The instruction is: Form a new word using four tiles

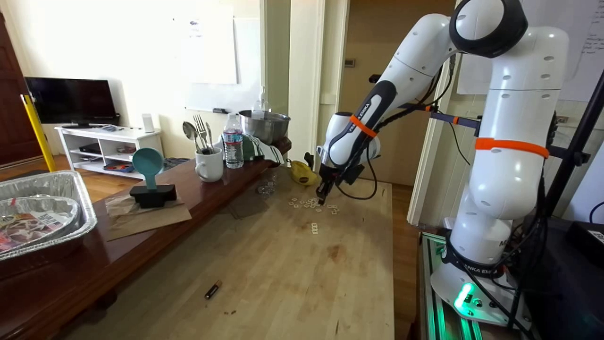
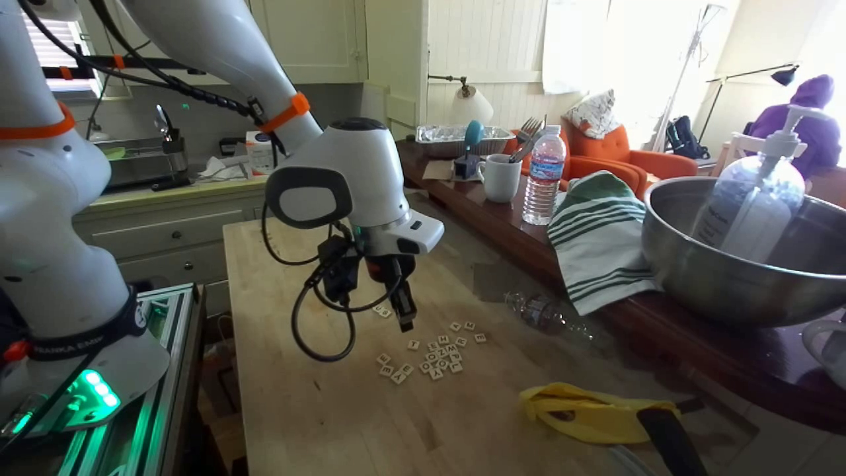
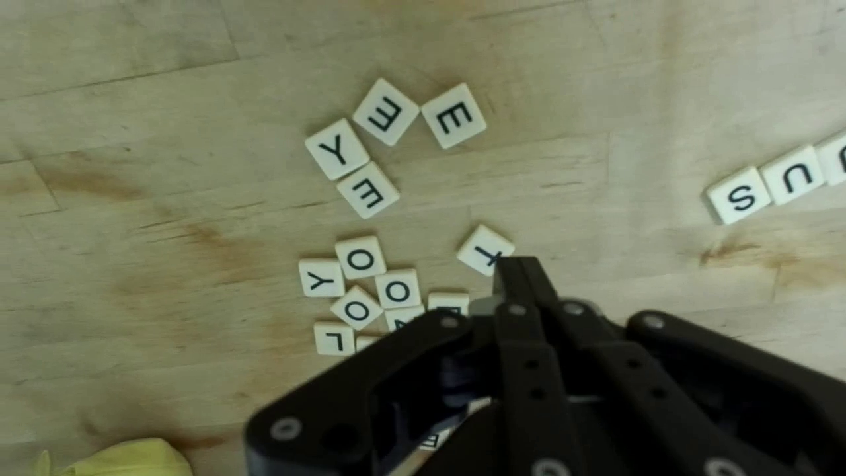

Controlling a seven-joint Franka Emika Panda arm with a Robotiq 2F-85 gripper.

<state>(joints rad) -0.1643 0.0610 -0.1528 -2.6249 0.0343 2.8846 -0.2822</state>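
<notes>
White letter tiles lie face up on the wooden table. In the wrist view a T tile (image 3: 481, 247) lies apart, partly covered by my fingertips. A cluster with O (image 3: 398, 289), Y (image 3: 321, 277) and L (image 3: 334, 339) lies to its left, partly hidden behind the gripper. Above it are a Y (image 3: 337, 149) and several E tiles (image 3: 454, 116). A row with S (image 3: 738, 196) and U (image 3: 792, 175) runs off the right edge; this row shows in an exterior view (image 1: 314, 229). My gripper (image 3: 524, 264) is shut and empty, its tips above the table beside the T; it also shows in both exterior views (image 1: 321, 200) (image 2: 406, 325).
A yellow bag (image 2: 588, 413) and a clear plastic bottle (image 2: 542, 311) lie on the table near the tiles. A battery (image 1: 213, 289) lies farther along it. A raised dark wood ledge borders the table, with a mug (image 1: 209, 165), water bottle (image 1: 233, 144) and steel bowl (image 2: 747, 277).
</notes>
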